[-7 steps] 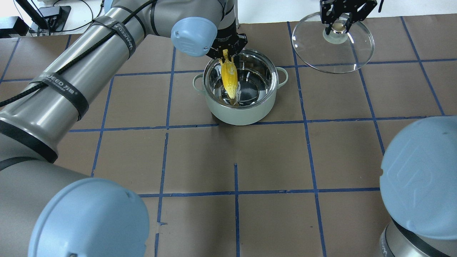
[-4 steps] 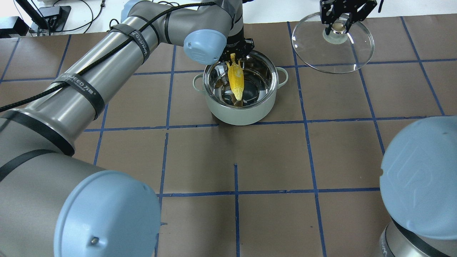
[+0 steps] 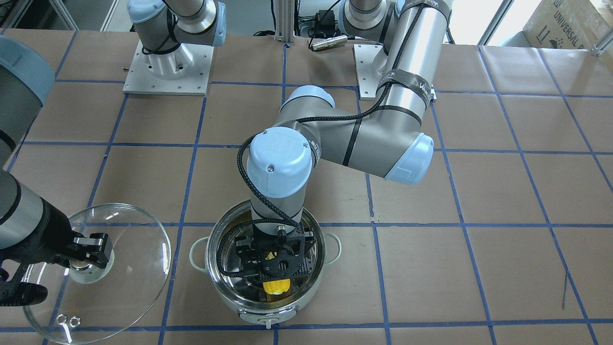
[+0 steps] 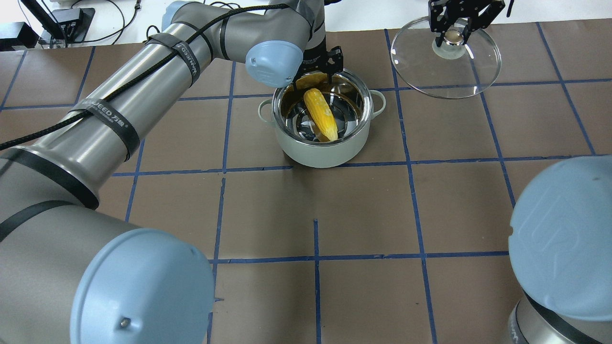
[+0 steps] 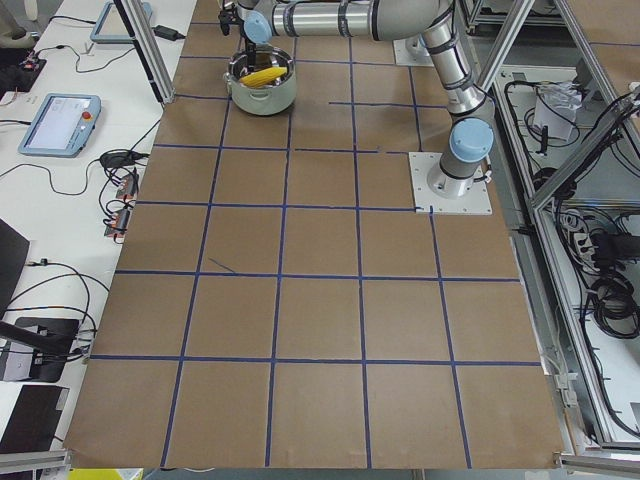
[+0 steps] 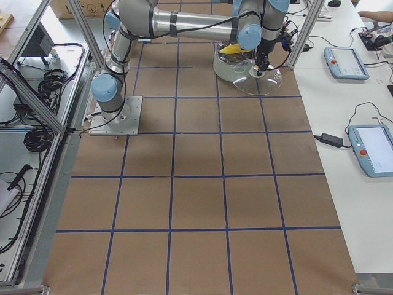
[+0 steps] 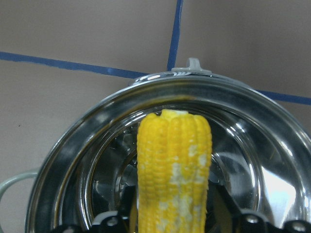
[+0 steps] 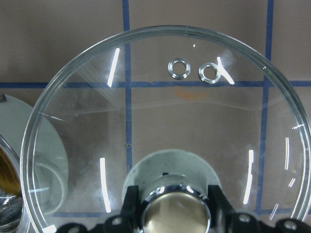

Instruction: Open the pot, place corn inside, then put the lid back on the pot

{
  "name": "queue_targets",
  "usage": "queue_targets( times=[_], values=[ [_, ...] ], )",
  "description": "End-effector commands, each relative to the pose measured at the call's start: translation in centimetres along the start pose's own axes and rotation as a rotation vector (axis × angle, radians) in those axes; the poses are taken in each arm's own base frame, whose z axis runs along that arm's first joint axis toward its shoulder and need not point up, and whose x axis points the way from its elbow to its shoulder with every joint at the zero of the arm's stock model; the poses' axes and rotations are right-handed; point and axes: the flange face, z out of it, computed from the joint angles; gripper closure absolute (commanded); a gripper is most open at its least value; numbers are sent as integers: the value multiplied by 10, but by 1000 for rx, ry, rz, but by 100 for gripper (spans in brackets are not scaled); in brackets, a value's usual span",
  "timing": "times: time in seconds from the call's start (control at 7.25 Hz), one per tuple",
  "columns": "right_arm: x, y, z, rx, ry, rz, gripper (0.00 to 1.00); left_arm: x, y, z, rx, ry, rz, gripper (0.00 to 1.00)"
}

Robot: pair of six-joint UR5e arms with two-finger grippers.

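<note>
Your left pincer point(image 3: 278, 261) has sprung apart, and the corn point(image 4: 321, 114) now lies slanted inside the pot point(image 4: 325, 155), upper centre of the overhead view. Your right pincer point(image 4: 452, 33) stays clamped on the lid point(image 4: 430, 71), upper right; lidding comes next.

Glossy steel-lined pot point(image 4: 321, 154), clear glass lid point(image 4: 420, 67), matt paper table point(image 4: 363, 210).

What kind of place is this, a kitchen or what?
Most likely a robotics lab, not a kitchen: robot arms bolted to a table gridded with blue tape, teach pendants on a side bench, aluminium framing and loose cables around it.
</note>
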Motion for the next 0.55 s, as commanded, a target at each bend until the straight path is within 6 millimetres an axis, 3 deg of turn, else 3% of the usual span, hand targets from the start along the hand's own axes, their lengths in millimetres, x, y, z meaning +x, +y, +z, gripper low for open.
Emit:
queue_targets(
  times=[0.0, 0.28, 0.41],
  values=[
    [-2, 1, -4, 0, 0, 1, 83, -22, -10, -9, 3, -10, 27, 0],
    [-28, 6, -24, 22, -3, 6, 83, -83, -35, -44, -4, -23, 76, 0],
    [-61, 11, -24, 21, -3, 12, 84, -118, -43, -59, -12, -31, 85, 0]
  ],
)
